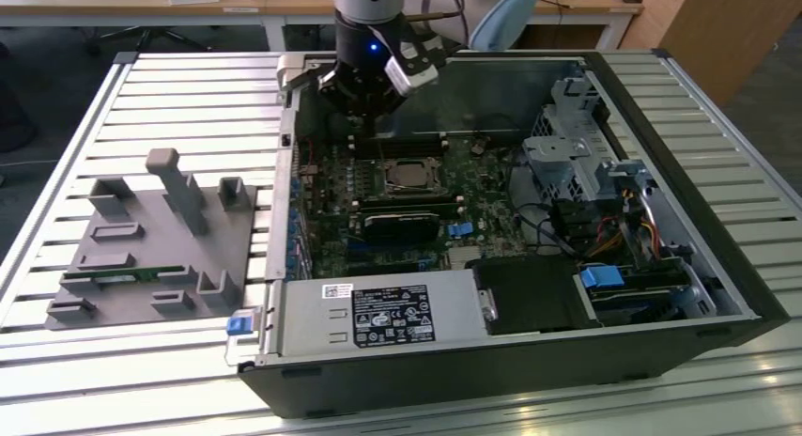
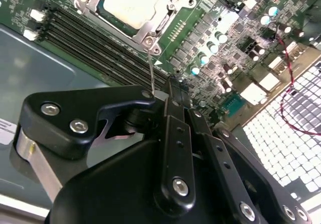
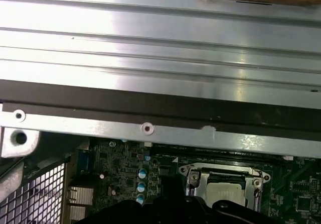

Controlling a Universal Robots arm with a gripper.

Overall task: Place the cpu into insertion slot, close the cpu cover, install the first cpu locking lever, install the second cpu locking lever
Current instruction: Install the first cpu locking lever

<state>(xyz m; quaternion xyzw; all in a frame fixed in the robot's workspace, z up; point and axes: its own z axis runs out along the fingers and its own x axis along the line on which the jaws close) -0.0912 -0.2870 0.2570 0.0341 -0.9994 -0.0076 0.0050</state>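
Now black tool (image 2: 164,91) pinches thin wire lever (image 2: 151,68) beside silvery cpu cover (image 2: 149,26).

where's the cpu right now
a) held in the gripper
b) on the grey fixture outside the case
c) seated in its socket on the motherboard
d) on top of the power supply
c: in the second wrist view the cpu lies silver face up on the green motherboard, with the cpu cover framing it.
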